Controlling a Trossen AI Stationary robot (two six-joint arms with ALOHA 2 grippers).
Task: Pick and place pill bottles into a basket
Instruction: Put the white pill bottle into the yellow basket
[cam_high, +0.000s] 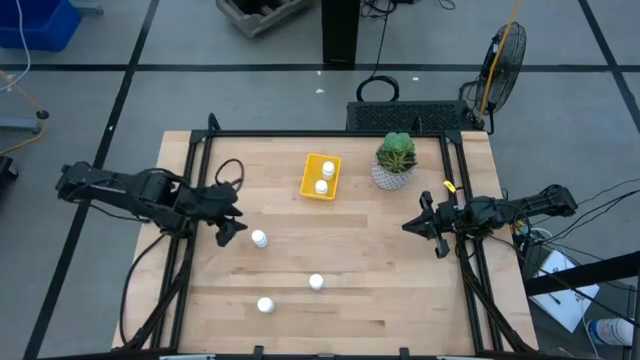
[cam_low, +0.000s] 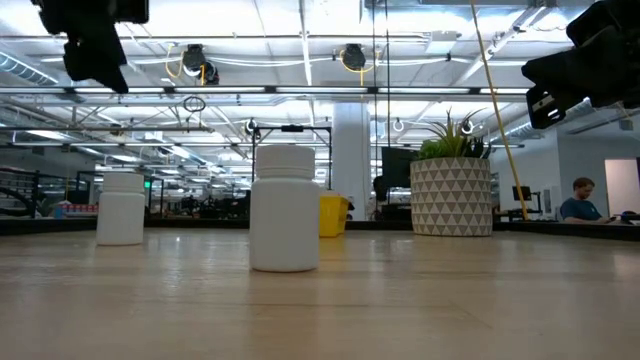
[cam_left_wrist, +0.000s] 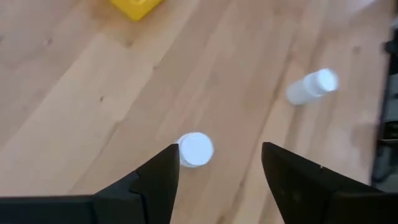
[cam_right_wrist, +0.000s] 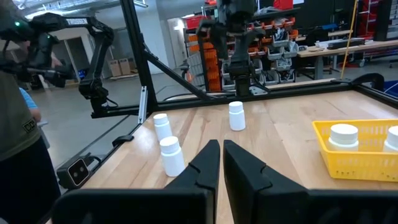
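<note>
Left gripper (cam_high: 228, 231) open, empty, above a small white capped pill bottle (cam_high: 259, 238) near wooden table's (cam_high: 400, 300) left edge; two bottles in yellow plastic basket (cam_high: 309, 183) beside potted plant (cam_high: 396, 160); right gripper (cam_high: 437, 236) nearly closed, empty

- The dark six-joint left arm reaches in from the table's left edge, raised well above the wood
- Its dark two-finger left gripper (cam_high: 228, 229) points toward the table's middle, fingers (cam_left_wrist: 158, 177) partly open
- The dark six-joint right arm comes in from the right edge, elbow bent outward
- Its dark two-finger right gripper (cam_high: 425, 226) faces the table's centre, fingers (cam_right_wrist: 208, 163) nearly pressed together
</note>
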